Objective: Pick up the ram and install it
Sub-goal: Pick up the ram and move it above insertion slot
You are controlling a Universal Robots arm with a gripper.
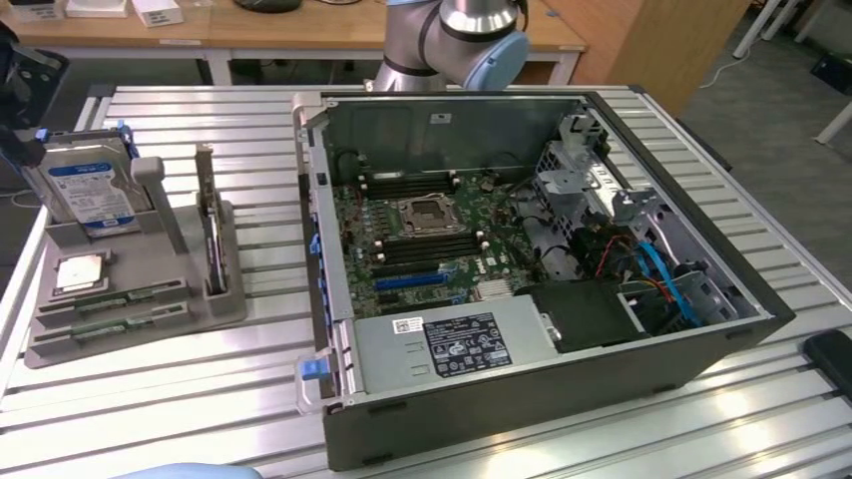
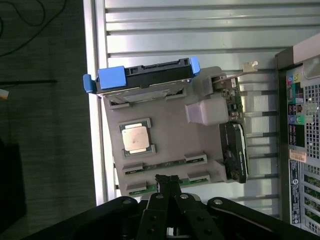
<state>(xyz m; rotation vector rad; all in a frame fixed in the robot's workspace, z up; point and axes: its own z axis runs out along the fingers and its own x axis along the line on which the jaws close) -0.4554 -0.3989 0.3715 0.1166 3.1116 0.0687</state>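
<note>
Two green ram sticks stand on their long edges in the front slots of a grey holder (image 1: 200,309). One ram stick (image 1: 118,299) stands just behind the other ram stick (image 1: 107,327). From the wrist they appear as the ram (image 2: 165,166) and the ram (image 2: 137,190). My gripper (image 2: 167,179) hovers above the holder, its dark fingers pressed together and shut with nothing between them. The tips point at the ram rows. The open computer case (image 1: 533,399) shows its motherboard (image 1: 440,269) with dark memory slots (image 1: 399,185) beside the processor socket (image 1: 426,213).
The holder also carries a hard drive (image 1: 87,190) with a blue-white label, a square silver processor (image 1: 80,271) and an upright card (image 1: 210,220). The slatted metal table (image 1: 200,399) ends close to the holder's side, with dark floor (image 2: 45,125) beyond.
</note>
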